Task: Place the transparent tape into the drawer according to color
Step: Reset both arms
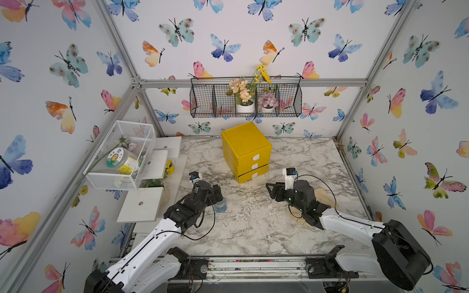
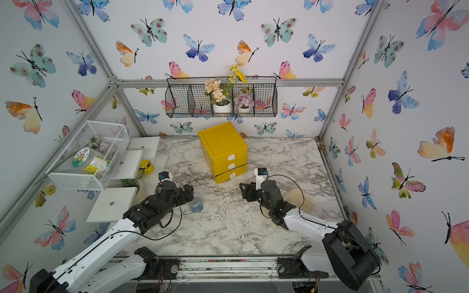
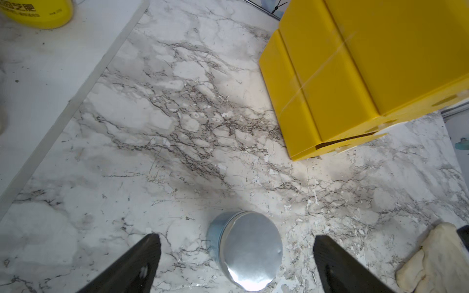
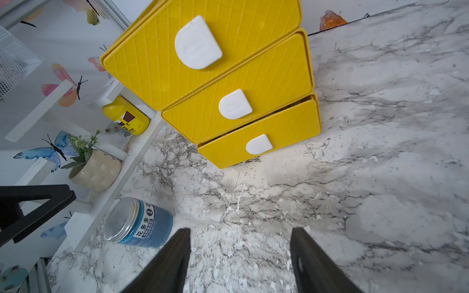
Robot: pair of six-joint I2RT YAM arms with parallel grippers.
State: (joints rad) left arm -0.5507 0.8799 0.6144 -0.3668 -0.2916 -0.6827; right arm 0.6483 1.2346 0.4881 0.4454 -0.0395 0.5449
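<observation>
You will find no transparent tape in any view, so where it lies cannot be told. Expect its rolls to be light, stiff and slick, best pinched across the rim. The bottom drawer (image 4: pixel 288 128) of the yellow cabinet (image 1: pixel 245 142), far centre on the counter (image 1: pixel 253 228), sits slightly ajar. Pull it by its white tab (image 4: pixel 258 144), since the light cabinet may slide. Your right tool (image 4: pixel 241 230) gapes empty facing it. Your left tool (image 3: pixel 236 238) is spread wide over the blue-grey jar (image 4: pixel 142 223), gripping nothing.
</observation>
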